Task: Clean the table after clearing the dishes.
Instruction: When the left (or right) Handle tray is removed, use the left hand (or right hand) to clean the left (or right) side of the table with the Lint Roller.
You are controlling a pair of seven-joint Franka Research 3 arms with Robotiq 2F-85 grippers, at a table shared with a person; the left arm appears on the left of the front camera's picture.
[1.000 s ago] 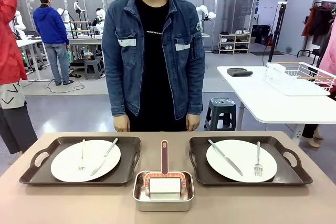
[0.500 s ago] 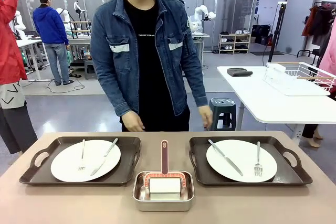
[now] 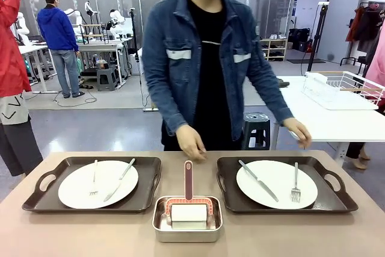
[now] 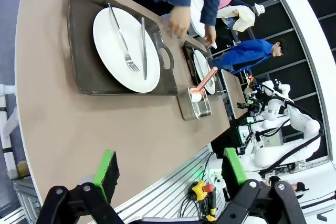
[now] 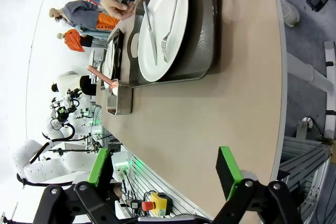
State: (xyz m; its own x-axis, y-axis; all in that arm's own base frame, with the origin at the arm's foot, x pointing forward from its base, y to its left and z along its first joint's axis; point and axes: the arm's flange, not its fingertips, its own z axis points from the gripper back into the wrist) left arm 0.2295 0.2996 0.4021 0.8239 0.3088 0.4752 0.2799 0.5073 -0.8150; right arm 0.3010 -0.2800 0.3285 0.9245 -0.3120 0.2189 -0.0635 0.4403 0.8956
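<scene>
Table point(image 3: 90, 233): taupe top bearing two dark trays and a steel pan.
Steel pan point(image 3: 187, 231): at 6 o'clock on the table in the front view. A brush point(image 3: 188, 179) lies in it, its pink handle pointing to 12 o'clock.
Left tray point(image 3: 149, 170): at 10 o'clock from the pan. It holds the left plate point(image 3: 75, 192), with the left fork point(image 3: 94, 180) and left knife point(image 3: 119, 180) lying on the plate.
Right tray point(image 3: 228, 192): at 2 o'clock from the pan. It holds the right plate point(image 3: 283, 176), with the right knife point(image 3: 258, 180) and right fork point(image 3: 295, 185) on the plate.
Person: stands at 12 o'clock. One hand point(image 3: 191, 144) is at the far edge between the trays, and the other hand point(image 3: 299, 132) is beyond the right tray's far rim.
Left gripper point(image 4: 170, 166): fingers wide apart with nothing between them, by the table's near edge, well apart from the trays.
Right gripper point(image 5: 164, 166): fingers wide apart and empty, by the near edge, well apart from the right tray.
</scene>
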